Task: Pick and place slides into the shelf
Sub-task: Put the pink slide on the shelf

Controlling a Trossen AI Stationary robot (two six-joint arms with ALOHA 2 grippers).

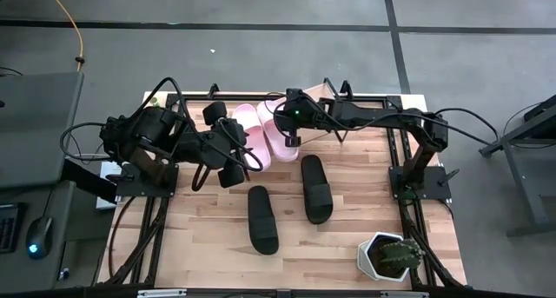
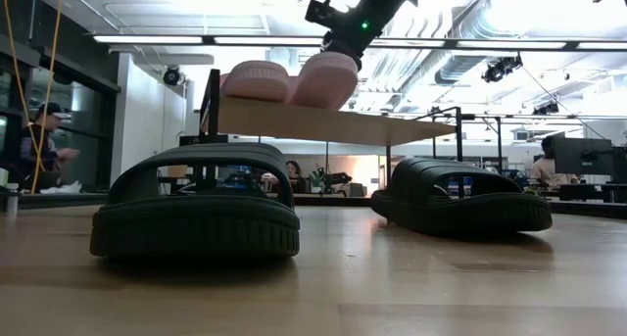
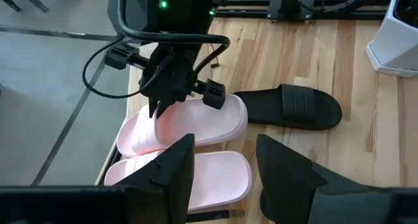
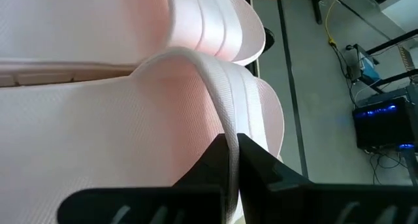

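Two pale pink slides lie side by side on the shelf [image 2: 392,128], a slanted light-wood board at the table's far side. My right gripper [image 1: 293,142] is shut on the right-hand pink slide [image 1: 280,135], reaching in from the right. The other pink slide [image 1: 249,126] lies just left of it. Two black slides [image 1: 263,218] [image 1: 317,188] rest sole-down on the tabletop nearer the front. My left gripper [image 3: 222,165] hangs open above the table left of the pink slides, with nothing between its fingers. My right gripper pinches the pink slide's strap [image 4: 219,113] at its edge between its two fingers [image 4: 258,162]. The fingers come slanting down from above and from the table's right. In the low view the slide [image 2: 328,78] sits sole-down at the shelf board's front edge, beside the other pink slide [image 2: 257,81].
A white pot with a cactus [image 1: 387,256] stands at the table's near right corner. Black frame rails [image 1: 407,172] run along both sides of the table. Bare wood shows between the black slides and the near edge.
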